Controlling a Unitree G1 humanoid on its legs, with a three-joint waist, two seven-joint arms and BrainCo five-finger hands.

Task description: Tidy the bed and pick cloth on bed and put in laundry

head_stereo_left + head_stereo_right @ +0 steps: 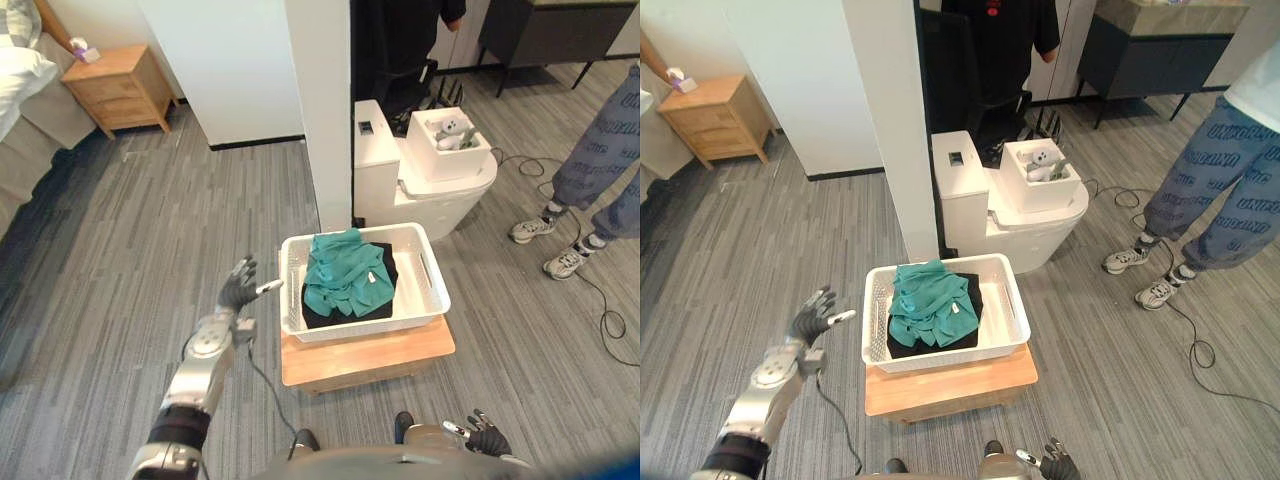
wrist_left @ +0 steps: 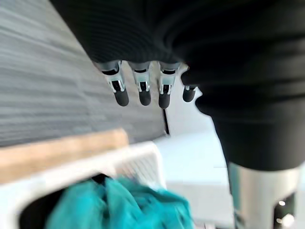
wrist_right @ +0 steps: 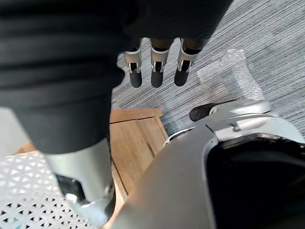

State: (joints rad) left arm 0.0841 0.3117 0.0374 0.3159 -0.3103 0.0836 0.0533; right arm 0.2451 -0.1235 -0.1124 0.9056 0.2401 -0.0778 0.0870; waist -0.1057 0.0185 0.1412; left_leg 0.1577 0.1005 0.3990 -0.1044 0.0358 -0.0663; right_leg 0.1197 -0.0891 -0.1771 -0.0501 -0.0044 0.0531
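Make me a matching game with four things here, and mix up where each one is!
Things:
1. teal cloth
2. white basket
3. nightstand
4. left hand

Places:
A. on the low wooden stand
B. open, beside the white basket's left side
C. on top of the black cloth
D. far away, next to the bed

Pairs: 1-C, 2-A, 3-D, 4-B.
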